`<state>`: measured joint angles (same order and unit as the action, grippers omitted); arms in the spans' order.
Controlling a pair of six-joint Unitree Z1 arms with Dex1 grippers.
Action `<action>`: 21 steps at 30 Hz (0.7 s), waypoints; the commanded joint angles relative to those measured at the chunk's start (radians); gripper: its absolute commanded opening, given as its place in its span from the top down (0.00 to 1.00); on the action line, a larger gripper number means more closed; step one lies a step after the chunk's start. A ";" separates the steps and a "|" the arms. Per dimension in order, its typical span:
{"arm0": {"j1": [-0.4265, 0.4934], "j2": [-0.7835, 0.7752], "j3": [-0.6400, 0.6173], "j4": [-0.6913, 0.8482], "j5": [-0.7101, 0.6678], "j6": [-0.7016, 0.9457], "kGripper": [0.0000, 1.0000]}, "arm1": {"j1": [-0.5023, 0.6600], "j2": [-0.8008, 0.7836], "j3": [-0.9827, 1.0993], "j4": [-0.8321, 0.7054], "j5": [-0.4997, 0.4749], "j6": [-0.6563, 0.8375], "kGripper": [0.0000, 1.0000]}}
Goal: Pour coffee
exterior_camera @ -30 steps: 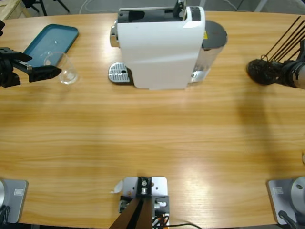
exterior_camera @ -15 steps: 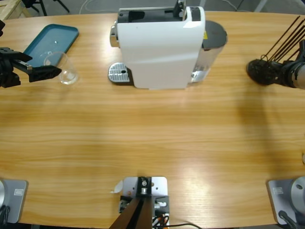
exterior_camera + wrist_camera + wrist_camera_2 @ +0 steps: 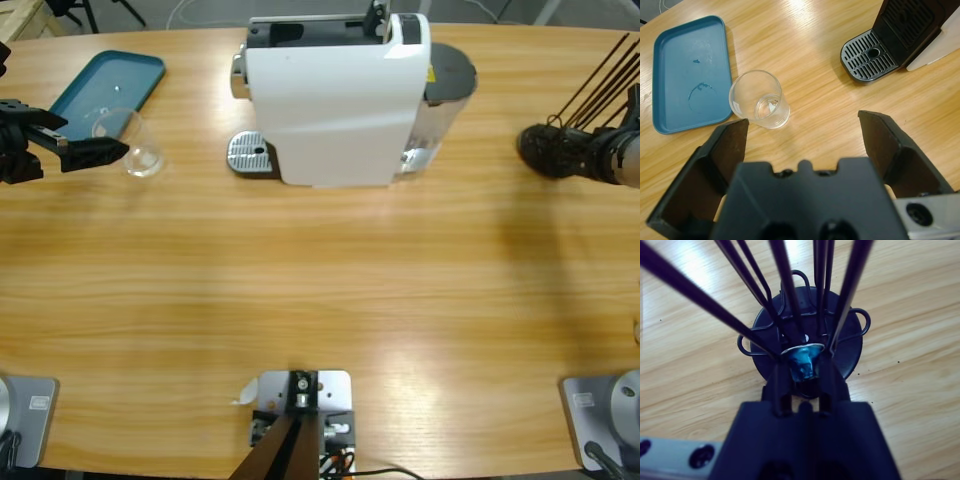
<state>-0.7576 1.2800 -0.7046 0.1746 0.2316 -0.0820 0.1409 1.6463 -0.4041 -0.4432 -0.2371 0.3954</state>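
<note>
The left gripper (image 3: 802, 145) stands wide open just short of the clear glass cup (image 3: 760, 99), touching nothing; the cup sits beside the teal tray (image 3: 685, 60), left of the white coffee machine (image 3: 335, 100). The right gripper (image 3: 800, 372) is nearly closed, pinching a blue coffee capsule (image 3: 801, 362) inside the black wire capsule rack (image 3: 805, 335). Only the left wrist view shows the machine's drip grate (image 3: 870, 56) clearly; only the right wrist view shows the capsule.

Bare table (image 3: 320, 290) runs wide across the front; the coffee machine (image 3: 335, 95) blocks the back middle, with the glass (image 3: 140, 150) and tray (image 3: 105, 85) crowding the left.
</note>
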 commanded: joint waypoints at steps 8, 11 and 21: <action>-0.009 0.042 0.014 -0.009 -0.009 -0.007 0.05 | 0.000 0.051 0.022 -0.017 -0.048 -0.009 1.00; -0.009 0.042 0.014 -0.009 -0.009 -0.008 0.05 | 0.001 -0.003 0.024 0.001 -0.047 -0.022 1.00; -0.009 0.044 0.014 -0.009 -0.012 -0.008 0.05 | 0.002 -0.241 -0.032 0.199 -0.042 -0.050 1.00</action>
<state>-0.7576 1.2880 -0.7046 0.1746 0.2312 -0.0820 0.1432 1.5396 -0.4083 -0.3575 -0.2633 0.3668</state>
